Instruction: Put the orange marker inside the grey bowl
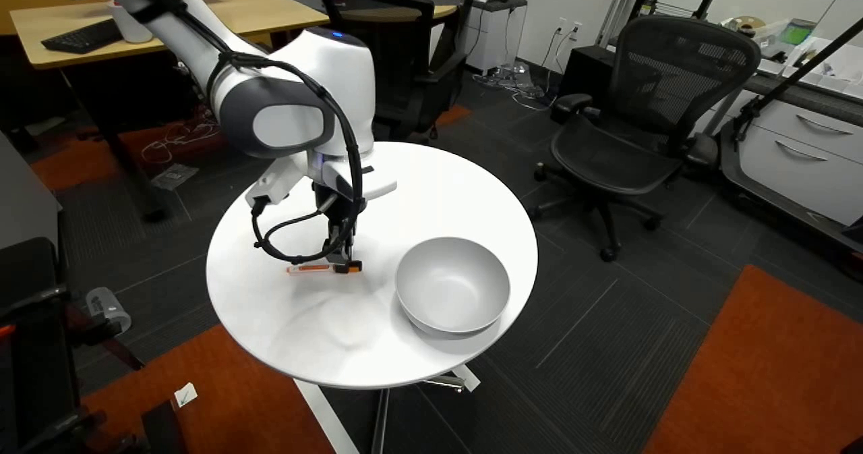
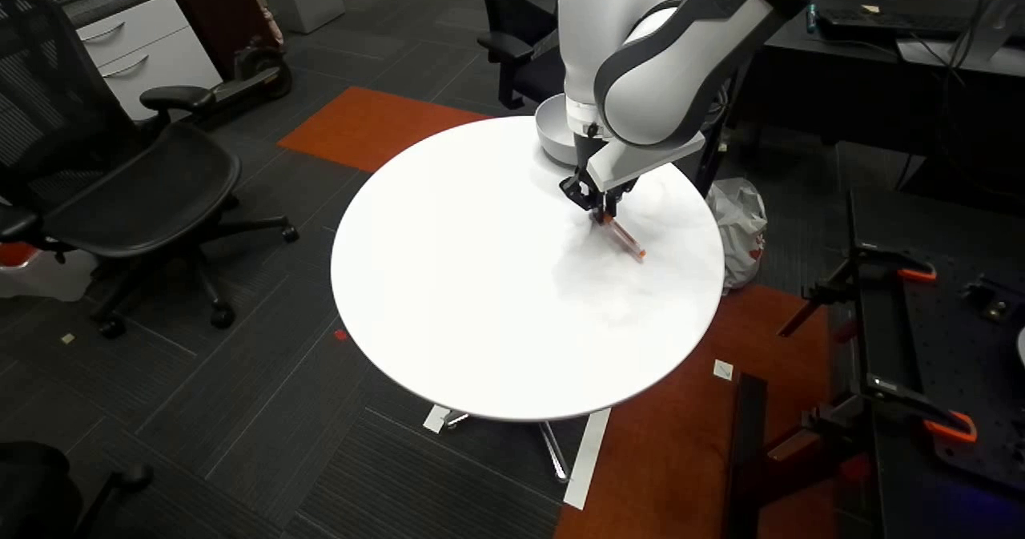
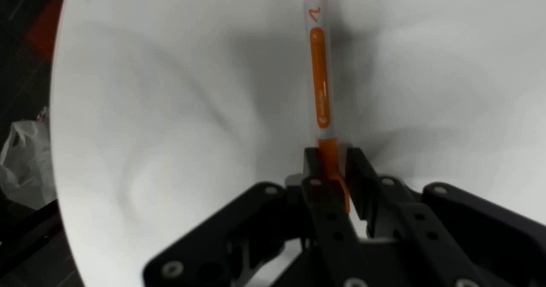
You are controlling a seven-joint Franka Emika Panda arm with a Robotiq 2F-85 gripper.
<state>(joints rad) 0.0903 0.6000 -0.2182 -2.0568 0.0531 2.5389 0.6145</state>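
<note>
Grasping, I'd say: the end effector (image 3: 334, 155), nearly closed, pinches the orange marker (image 3: 320, 78); next, lift over the grey bowl (image 1: 452, 284) beside it.

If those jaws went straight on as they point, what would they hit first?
Probably the white tabletop beneath; one end of the orange marker lies between the jaws. Any gap below is unclear.

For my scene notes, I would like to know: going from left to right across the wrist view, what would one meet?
Bag, table edge, marker. Claw left out: it overlaps the marker.
</note>
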